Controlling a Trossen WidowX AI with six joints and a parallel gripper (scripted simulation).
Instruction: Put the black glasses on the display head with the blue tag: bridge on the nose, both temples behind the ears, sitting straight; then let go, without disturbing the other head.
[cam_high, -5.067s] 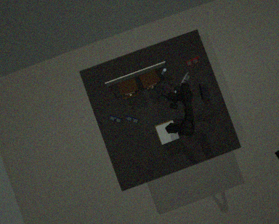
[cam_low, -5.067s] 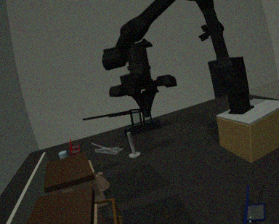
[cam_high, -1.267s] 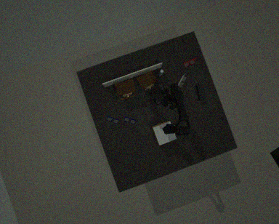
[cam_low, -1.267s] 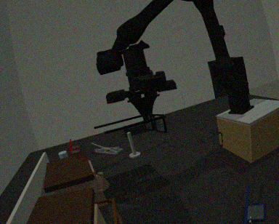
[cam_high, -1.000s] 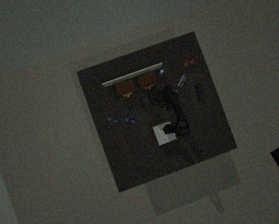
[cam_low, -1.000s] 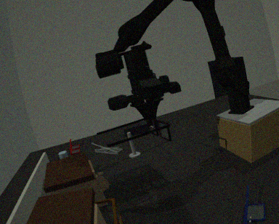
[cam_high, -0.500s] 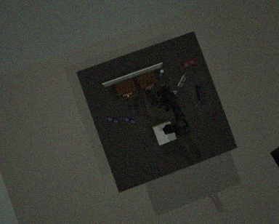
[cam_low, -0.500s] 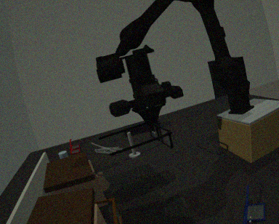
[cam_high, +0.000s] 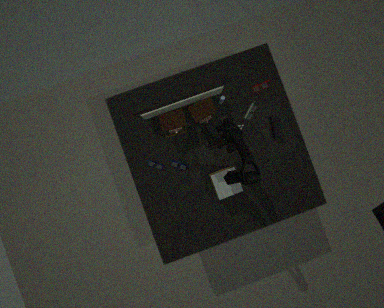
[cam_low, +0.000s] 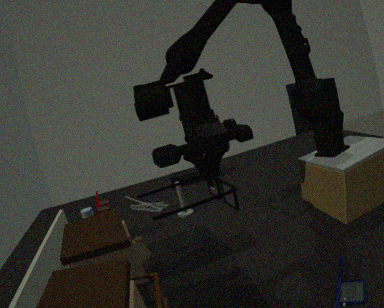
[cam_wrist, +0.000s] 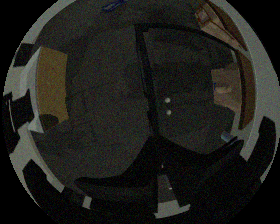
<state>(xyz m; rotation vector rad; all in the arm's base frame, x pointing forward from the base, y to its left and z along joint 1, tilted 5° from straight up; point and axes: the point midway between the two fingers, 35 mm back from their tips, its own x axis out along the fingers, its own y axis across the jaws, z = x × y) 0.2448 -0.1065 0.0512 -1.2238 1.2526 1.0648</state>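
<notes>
The black glasses hang from my gripper, which is shut on the front frame near the bridge. They are above the table, with both temples open and pointing toward the display side in the exterior view. The bare display head stands in front of a brown block, apart from the glasses; a faint bluish mark shows beside it in the wrist view. The other head, beside it, carries orange-brown glasses and is partly cut off in the exterior view. Face details are too dark to tell.
A pale wall stands behind the brown blocks. A white post with a round foot, pale glasses, red glasses and a small cup lie beyond. Blue glasses lie opposite. My arm stands on a box.
</notes>
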